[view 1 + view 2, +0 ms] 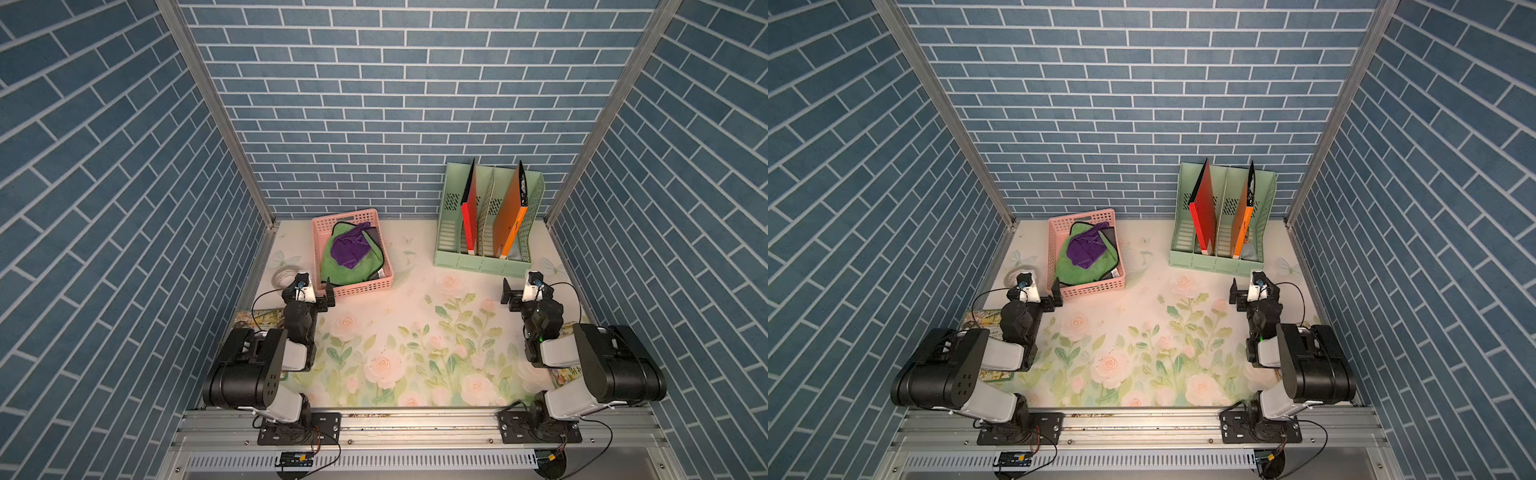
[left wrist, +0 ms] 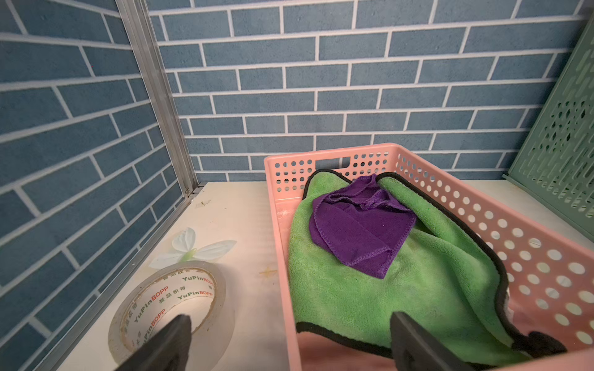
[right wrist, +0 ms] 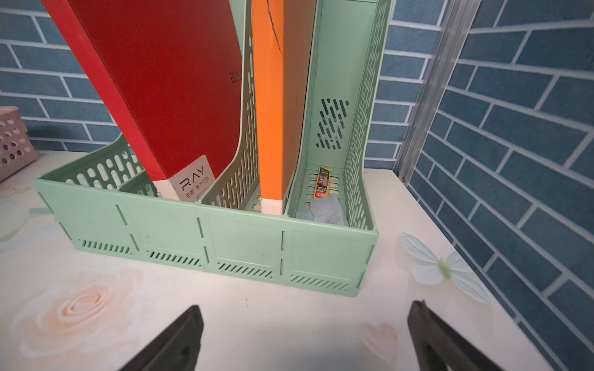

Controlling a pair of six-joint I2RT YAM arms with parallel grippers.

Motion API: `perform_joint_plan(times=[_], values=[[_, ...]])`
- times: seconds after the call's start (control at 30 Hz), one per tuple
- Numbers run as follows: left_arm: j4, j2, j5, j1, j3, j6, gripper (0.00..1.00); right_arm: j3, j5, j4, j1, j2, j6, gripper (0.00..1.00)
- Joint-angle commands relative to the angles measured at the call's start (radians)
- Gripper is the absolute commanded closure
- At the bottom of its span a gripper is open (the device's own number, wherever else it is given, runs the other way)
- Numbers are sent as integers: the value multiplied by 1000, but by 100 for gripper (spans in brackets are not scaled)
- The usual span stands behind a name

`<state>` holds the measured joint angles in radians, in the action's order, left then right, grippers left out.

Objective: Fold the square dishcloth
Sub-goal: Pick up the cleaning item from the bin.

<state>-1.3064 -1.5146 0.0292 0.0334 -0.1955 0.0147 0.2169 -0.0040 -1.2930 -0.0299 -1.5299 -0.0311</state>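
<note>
Left gripper [image 2: 289,318]; dishcloth [image 2: 360,231] corner toward it

Both top views look steeply down from high over the front edge toward the back wall [image 1: 415,104], far enough to hold the whole counter [image 1: 374,316], sharing nearly the same scene. The left wrist view looks out past the left gripper [image 2: 291,321], close on the pink basket [image 2: 546,257] just ahead of it. The right wrist view looks past the right gripper [image 3: 305,307], close on the green file rack [image 3: 244,244] ahead. The pink basket and green file rack also show in both top views.
</note>
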Motion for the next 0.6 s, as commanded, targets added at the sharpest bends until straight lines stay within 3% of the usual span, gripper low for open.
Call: perform_joint_plan(times=[0.0, 0.3, 0.37, 0.4, 0.47, 0.57], values=[[-25, 5, -29, 3, 11, 13, 0, -3, 10, 3, 1, 1, 7, 0], [-17, 4, -18, 4, 5, 10, 0, -1, 13, 4, 1, 0, 5, 0], [-9, 10, -17, 2, -2, 9, 0, 24, 47, 101, -9, 43, 7, 0], [55, 40, -10, 2, -29, 6, 0, 68, 108, 224, -21, 84, 14, 0], [343, 124, -6, -5, -166, -11, 0, 186, 179, 463, -29, 144, 45, 0], [765, 167, -46, -11, -436, 67, 0, 301, 156, 693, -29, 238, 139, 0]])
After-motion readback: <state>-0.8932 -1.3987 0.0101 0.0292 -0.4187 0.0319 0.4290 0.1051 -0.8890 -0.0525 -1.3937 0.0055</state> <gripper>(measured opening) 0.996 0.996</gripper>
